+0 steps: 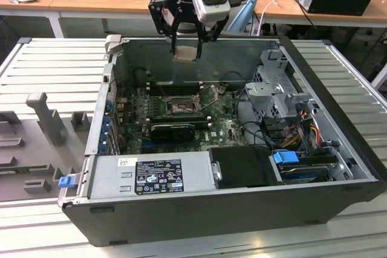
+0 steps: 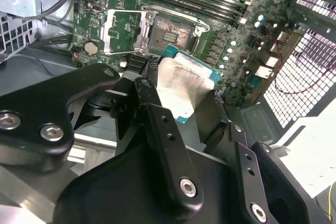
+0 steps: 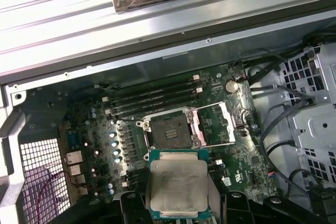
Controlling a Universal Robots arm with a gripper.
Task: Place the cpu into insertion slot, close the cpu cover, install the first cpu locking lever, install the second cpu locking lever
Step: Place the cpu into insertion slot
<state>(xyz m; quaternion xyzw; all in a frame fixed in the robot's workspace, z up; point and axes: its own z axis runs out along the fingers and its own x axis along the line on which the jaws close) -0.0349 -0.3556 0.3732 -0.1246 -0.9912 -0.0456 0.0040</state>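
My gripper [image 1: 185, 48] hangs over the far wall of the open computer case, shut on the cpu [image 1: 184, 53]. The cpu [image 3: 178, 184] is a flat square chip with a silver-grey top and a green edge, and it sits between my fingers [image 2: 152, 106] in both wrist views. Below it on the green board lies the insertion slot [image 3: 170, 129], a dark, bare square socket [image 2: 168, 30]. The cpu cover [image 3: 215, 124], a silvery frame, stands swung open beside the socket. In the exterior view the socket [image 1: 179, 107] is well below the chip.
Long black memory slots [image 3: 152, 98] run along the socket's far side. A black card [image 1: 172, 130] lies nearer the front. The power supply [image 1: 151, 176] fills the case front, and a drive cage [image 1: 275, 89] with cables stands at the exterior view's right. Grey fixtures [image 1: 45, 116] sit outside the case.
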